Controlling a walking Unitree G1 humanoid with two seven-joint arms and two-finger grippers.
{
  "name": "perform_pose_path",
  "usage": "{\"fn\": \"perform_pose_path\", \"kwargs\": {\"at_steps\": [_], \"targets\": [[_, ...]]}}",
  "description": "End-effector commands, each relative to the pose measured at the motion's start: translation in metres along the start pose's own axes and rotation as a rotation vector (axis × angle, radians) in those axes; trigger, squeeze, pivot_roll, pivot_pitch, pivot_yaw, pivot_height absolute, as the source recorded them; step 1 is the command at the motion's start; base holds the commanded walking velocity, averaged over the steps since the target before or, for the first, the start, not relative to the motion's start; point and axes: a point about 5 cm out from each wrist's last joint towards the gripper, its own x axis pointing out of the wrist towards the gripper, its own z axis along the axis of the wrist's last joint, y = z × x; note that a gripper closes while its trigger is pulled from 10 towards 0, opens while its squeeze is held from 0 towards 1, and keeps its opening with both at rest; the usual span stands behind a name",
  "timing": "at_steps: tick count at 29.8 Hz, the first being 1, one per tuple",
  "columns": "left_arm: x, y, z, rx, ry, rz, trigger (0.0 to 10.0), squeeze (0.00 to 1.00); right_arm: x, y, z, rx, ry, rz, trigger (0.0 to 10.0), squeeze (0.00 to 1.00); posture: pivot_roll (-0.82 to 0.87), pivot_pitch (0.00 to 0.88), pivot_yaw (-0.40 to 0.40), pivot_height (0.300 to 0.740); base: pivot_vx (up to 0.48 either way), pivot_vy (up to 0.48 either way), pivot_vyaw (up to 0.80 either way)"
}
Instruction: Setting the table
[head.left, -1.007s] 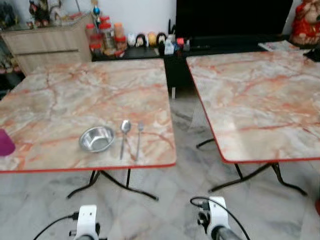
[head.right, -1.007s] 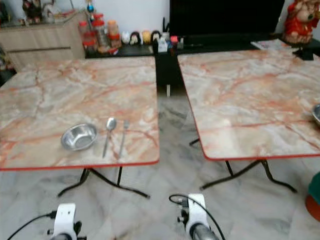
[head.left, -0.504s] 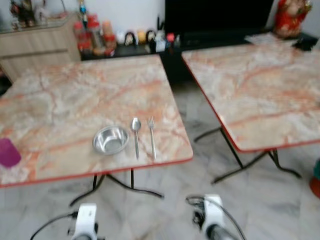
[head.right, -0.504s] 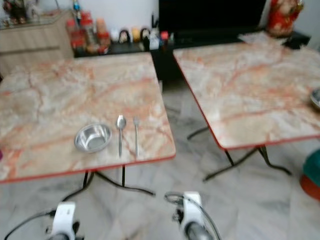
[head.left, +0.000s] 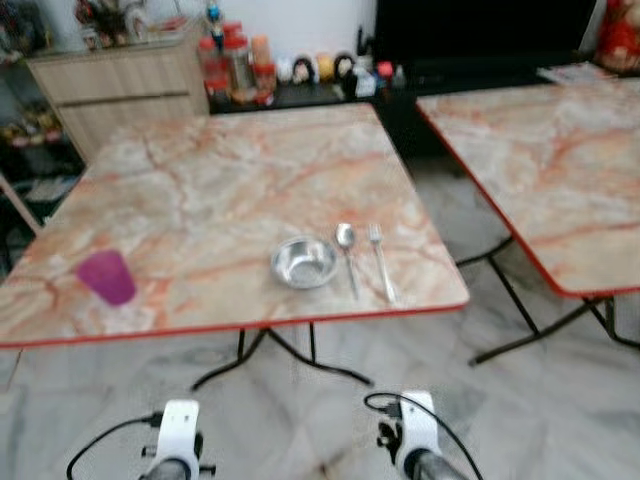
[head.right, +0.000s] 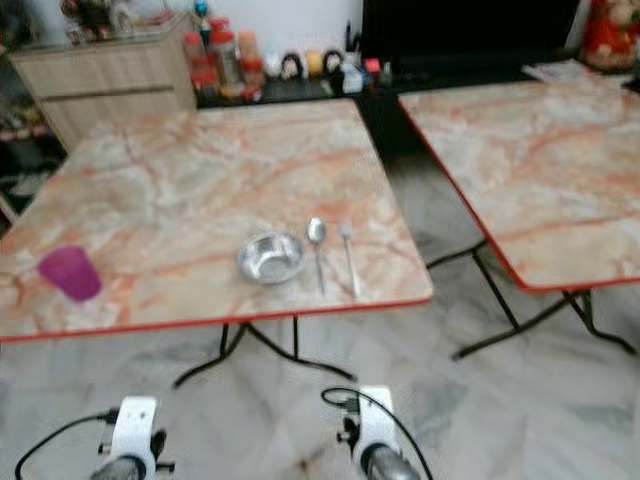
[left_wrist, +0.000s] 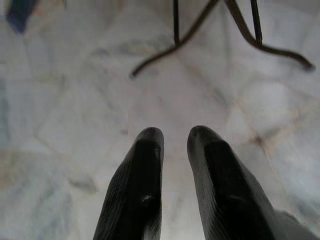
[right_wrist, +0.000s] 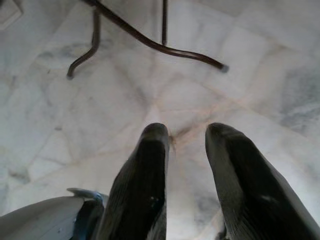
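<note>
A small steel bowl sits near the front edge of the left marble-topped table. Just to its right lie a spoon and a fork, side by side and parallel. A purple cup stands upright near the table's front left. Both arms hang low in front of the table, wrists at the bottom of the eye views. My left gripper is open and holds nothing, over the floor. My right gripper is also open with nothing in it, above the floor near the table's black legs.
A second marble table stands to the right, with a floor gap between the two. Behind are a wooden cabinet, jars and a dark low stand. Black folding table legs spread over the marble floor.
The whole view has swung toward the left table, so the camera moved. The purple cup is now fully in view. Bowl, spoon and fork lie as before.
</note>
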Motion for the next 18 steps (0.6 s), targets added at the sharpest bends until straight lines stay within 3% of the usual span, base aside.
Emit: {"fn": "perform_pose_path", "kwargs": {"at_steps": [1, 4, 10, 13, 18], "targets": [[0.004, -0.002, 0.022, 0.01, -0.115, 0.005, 10.0, 0.0, -0.001, -0.007, 0.002, -0.007, -0.006, -0.016, 10.0, 0.0, 0.09, 0.0, 0.079, 0.74, 0.0, 0.0, 0.0], [0.003, 0.0, 0.037, 0.0, -0.222, 0.018, 10.0, 0.0, -0.001, -0.009, 0.002, -0.013, -0.005, -0.016, 10.0, 0.0, 0.1, 0.0, 0.064, 0.74, 0.0, 0.0, 0.0], [0.0, 0.002, 0.052, 0.006, -0.33, 0.033, 10.0, 0.0, -0.001, -0.01, 0.002, -0.024, -0.002, -0.015, 10.0, 0.0, 0.11, 0.0, 0.051, 0.74, 0.0, 0.0, 0.0], [-0.012, 0.001, 0.076, 0.029, -0.506, 0.052, 10.0, 0.0, -0.001, -0.011, 0.002, -0.039, 0.001, -0.009, 10.0, 0.0, 0.12, 0.0, 0.043, 0.74, 0.0, 0.0, 0.0], [-0.027, 0.004, 0.08, 0.039, -0.577, 0.079, 10.0, 0.0, -0.002, -0.013, 0.001, -0.044, 0.003, -0.007, 10.0, 0.0, 0.12, 0.0, 0.039, 0.74, 0.0, 0.0, 0.0]]}}
